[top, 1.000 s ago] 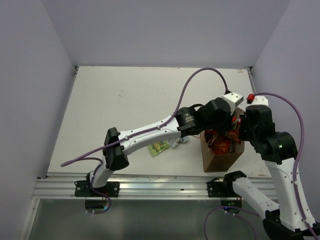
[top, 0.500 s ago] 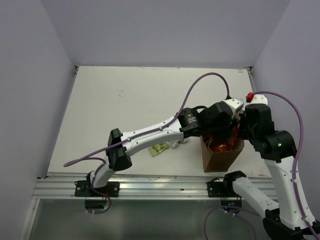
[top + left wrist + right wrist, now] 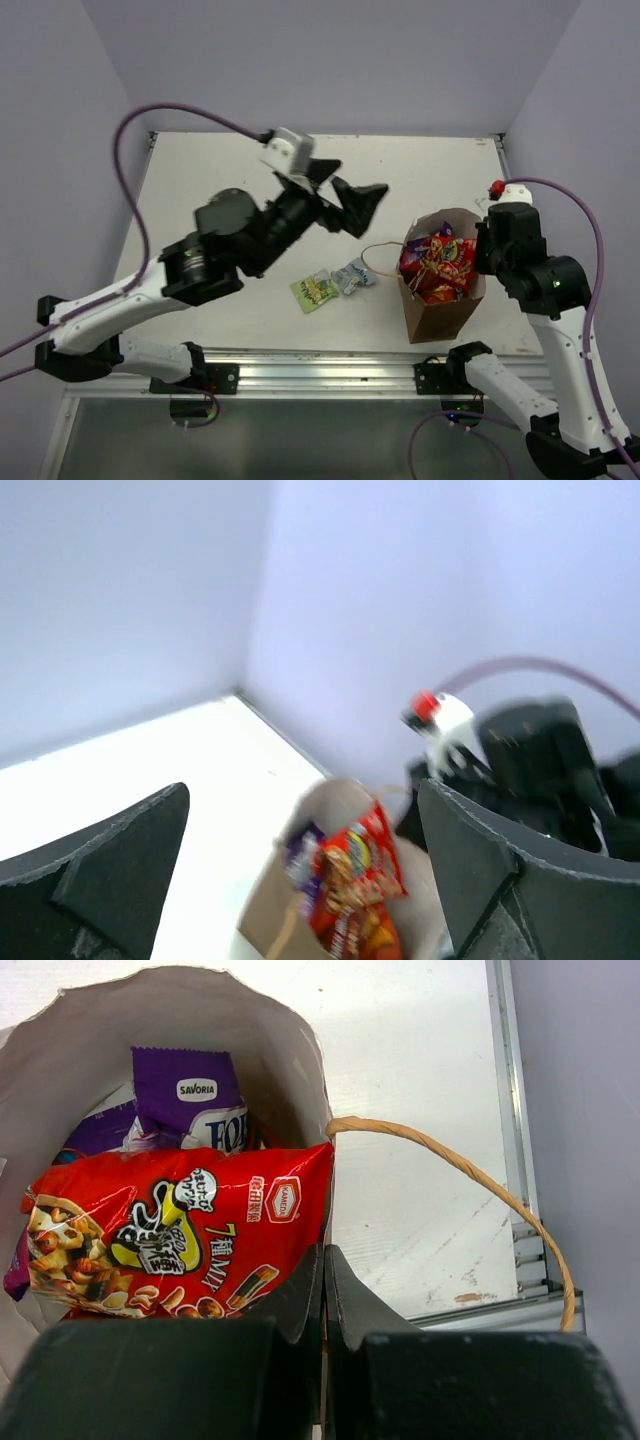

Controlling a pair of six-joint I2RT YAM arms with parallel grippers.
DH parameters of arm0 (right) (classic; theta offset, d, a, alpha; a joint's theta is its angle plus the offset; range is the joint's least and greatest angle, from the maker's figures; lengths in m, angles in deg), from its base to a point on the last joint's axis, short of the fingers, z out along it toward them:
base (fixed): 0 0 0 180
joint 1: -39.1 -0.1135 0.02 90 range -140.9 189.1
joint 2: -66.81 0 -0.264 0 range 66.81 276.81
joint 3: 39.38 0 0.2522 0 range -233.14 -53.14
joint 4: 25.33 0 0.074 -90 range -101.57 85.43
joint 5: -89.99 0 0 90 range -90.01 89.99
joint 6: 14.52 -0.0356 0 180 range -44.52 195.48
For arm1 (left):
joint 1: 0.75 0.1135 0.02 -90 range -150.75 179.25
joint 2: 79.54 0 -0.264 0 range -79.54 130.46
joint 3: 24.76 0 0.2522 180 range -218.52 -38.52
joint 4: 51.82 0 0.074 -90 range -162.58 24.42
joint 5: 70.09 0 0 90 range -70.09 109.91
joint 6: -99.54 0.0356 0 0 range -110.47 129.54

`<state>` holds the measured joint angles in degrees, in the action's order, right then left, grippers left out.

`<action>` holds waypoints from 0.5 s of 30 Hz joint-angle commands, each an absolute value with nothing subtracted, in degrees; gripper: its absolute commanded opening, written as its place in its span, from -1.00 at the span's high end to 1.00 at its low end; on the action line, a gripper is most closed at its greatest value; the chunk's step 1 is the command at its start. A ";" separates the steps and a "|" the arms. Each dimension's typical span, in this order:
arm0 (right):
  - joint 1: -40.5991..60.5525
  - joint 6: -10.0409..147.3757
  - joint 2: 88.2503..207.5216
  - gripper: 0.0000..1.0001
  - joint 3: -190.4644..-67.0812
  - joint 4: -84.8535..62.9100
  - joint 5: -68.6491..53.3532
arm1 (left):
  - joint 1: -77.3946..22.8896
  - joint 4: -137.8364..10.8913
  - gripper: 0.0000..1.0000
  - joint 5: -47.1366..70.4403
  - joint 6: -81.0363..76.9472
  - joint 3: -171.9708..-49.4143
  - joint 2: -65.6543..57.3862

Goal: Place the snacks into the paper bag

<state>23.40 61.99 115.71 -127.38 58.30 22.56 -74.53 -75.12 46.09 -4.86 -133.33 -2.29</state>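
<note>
The brown paper bag [image 3: 440,318] stands upright at the right, holding several snacks; a red printed packet [image 3: 447,262] shows on top. My right gripper [image 3: 483,262] is shut on the bag's right rim [image 3: 322,1222]. In the right wrist view the red-orange printed packet [image 3: 170,1232] lies over a purple packet [image 3: 185,1100]. A green packet [image 3: 314,291] and a pale blue-white packet [image 3: 352,275] lie on the table left of the bag. My left gripper [image 3: 352,192] hangs high, up and left of the bag, open and empty. Between its fingers [image 3: 110,855] the bag [image 3: 272,912] shows below.
The bag's tan loop handles [image 3: 376,250] [image 3: 455,1168] stick out on both sides. The table's metal edge rail [image 3: 330,362] runs along the near side. The left arm's purple cable [image 3: 150,112] arcs up by the left wall.
The left gripper opened over the bag and pulled out, swinging up and far left. The red packet it carried stays in the bag. The right arm has not moved.
</note>
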 commanded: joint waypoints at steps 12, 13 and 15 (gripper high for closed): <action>23.28 61.86 116.38 1.00 -127.93 55.14 20.12 | -56.92 -81.68 -0.96 38.64 -13.50 -106.12 4.56; 23.28 61.68 116.29 1.00 -127.93 55.14 20.03 | -56.92 -80.88 -0.96 38.02 -13.32 -105.50 6.14; 23.20 61.60 116.02 1.00 -127.93 55.32 20.29 | -56.92 -79.21 -0.96 36.62 -12.53 -104.71 7.99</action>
<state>23.40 61.94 115.97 -127.38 57.69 21.47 -57.13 -84.03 40.14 -11.96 -103.67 9.95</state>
